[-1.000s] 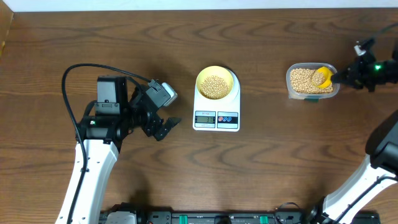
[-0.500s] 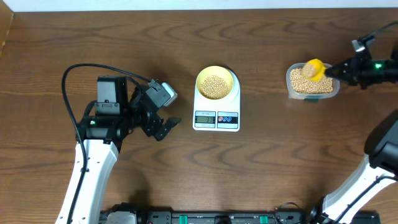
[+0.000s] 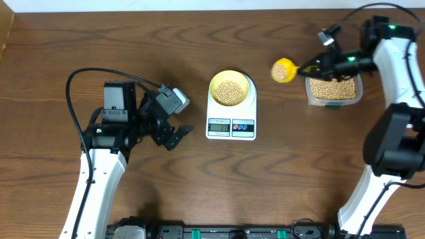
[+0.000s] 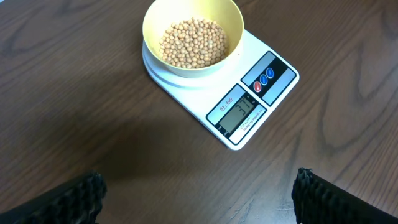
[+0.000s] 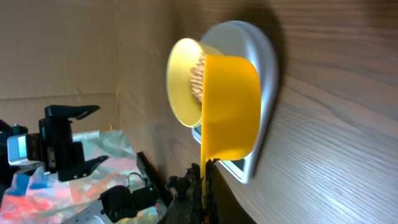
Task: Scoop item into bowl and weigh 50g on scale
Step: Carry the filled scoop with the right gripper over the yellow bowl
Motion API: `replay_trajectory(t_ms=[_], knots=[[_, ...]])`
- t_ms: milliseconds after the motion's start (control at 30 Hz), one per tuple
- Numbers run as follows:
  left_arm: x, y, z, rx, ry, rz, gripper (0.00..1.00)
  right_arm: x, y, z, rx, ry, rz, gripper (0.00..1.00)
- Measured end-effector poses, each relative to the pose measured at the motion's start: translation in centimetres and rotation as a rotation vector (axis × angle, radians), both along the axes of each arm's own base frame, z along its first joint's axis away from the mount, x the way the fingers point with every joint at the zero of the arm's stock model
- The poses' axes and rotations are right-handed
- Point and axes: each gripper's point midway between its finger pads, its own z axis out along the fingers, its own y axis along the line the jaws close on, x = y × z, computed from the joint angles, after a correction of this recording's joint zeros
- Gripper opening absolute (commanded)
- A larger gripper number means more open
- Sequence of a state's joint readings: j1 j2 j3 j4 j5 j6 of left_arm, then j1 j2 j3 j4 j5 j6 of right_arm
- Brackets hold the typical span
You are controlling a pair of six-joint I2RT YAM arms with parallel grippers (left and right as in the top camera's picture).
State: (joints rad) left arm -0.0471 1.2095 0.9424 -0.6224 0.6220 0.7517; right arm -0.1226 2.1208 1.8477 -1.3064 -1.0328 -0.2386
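The pale yellow-green bowl (image 3: 230, 89) sits on the white scale (image 3: 231, 117) at mid table, with tan beans (image 3: 230, 91) inside. The left wrist view shows bowl (image 4: 192, 37), beans (image 4: 191, 42) and scale (image 4: 249, 106). My right gripper (image 3: 317, 65) is shut on the handle of the yellow scoop (image 3: 283, 70), held above the table between the scale and the clear container (image 3: 333, 87) of beans. The right wrist view shows the scoop (image 5: 229, 106) held by the jaws (image 5: 204, 180), with the bowl (image 5: 185, 81) behind it. My left gripper (image 3: 174, 136) is open and empty, left of the scale.
The clear plastic container stands at the right, near the right arm. A black cable (image 3: 93, 76) loops over the table behind the left arm. The table's far edge runs along the top of the overhead view.
My right gripper has lifted the scoop out of the clear container and carried it left, toward the scale. The left arm has not moved.
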Motion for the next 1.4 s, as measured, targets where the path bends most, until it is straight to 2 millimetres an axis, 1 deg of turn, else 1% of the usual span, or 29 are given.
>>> replay_trajectory(t_ms=[200,267,367,633,833,967,1167,1400], knots=[[0.0,0.0,0.0,0.0,0.0,0.0,0.97,0.6,4.2,0.6,0.036,-0.041,0.057,0.01],[0.0,0.0,0.0,0.0,0.0,0.0,0.97,0.7,5.3,0.7,0.043,-0.053,0.072,0.01],[0.0,0.0,0.0,0.0,0.0,0.0,0.98,0.4,6.8,0.7,0.04,-0.043,0.092,0.01],[0.0,0.0,0.0,0.0,0.0,0.0,0.97,-0.8,9.5,-0.8,-0.06,-0.01,0.143,0.01],[0.0,0.0,0.0,0.0,0.0,0.0,0.98,-1.1,11.2,-0.8,-0.167,-0.038,0.183,0.01],[0.0,0.0,0.0,0.0,0.0,0.0,0.98,-1.3,12.4,-0.8,-0.24,-0.074,0.212,0.01],[0.0,0.0,0.0,0.0,0.0,0.0,0.97,-1.4,14.3,-0.9,-0.394,-0.164,0.259,0.01],[0.0,0.0,0.0,0.0,0.0,0.0,0.98,-1.6,15.2,-1.6,-0.548,-0.239,0.297,0.01]])
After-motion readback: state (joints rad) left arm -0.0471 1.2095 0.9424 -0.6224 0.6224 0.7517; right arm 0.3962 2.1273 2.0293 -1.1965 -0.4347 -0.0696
